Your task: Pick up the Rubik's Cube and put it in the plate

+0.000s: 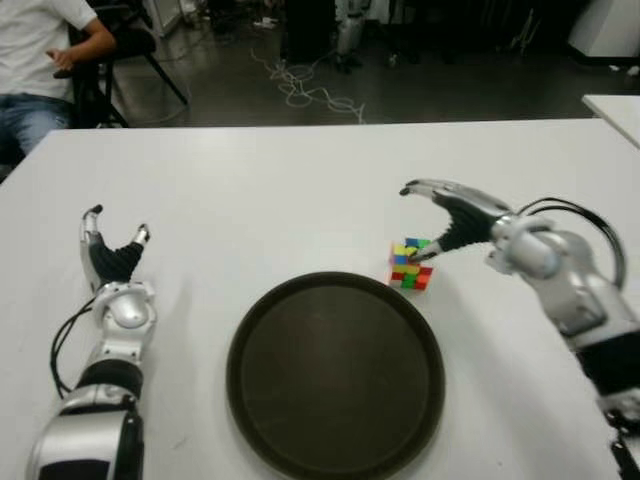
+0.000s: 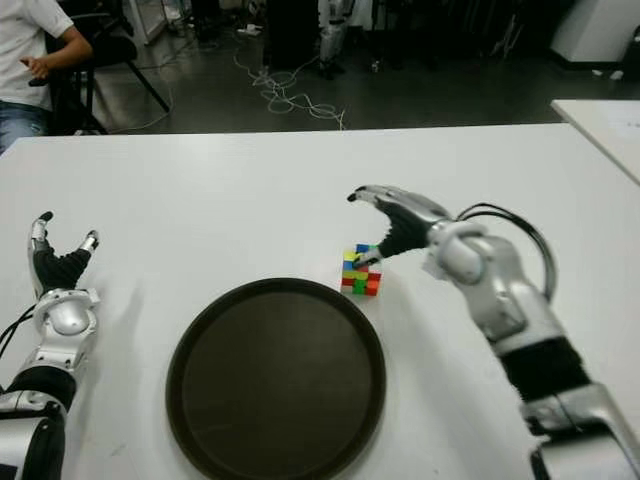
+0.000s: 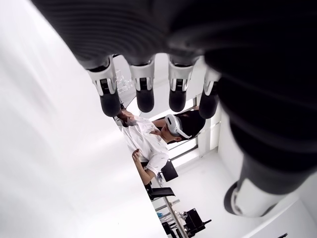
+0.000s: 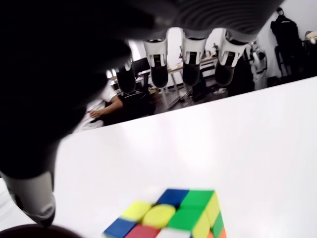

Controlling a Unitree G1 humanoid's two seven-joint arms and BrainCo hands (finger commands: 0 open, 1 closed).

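White table [image 1: 250, 190] | one Rubik's Cube [image 1: 411, 263] just beside one dark plate [image 1: 335, 375], right | right hand [image 1: 445, 215] over cube, fingers spread, empty | left hand [image 1: 112, 255] relaxed, plate's left | one seated person [image 1: 40, 50] behind

We are seeing the plate [image 1: 335, 375] lying on the table [image 1: 250, 190] toward its near edge, about midway between the side edges. The Rubik's Cube [image 1: 411, 264] is sitting on the table just beyond the plate's far right rim. Our right hand [image 1: 450, 215] is hanging over the cube, toward the right edge. Our left hand [image 1: 112, 262] is showing near the left edge, well apart from the plate.
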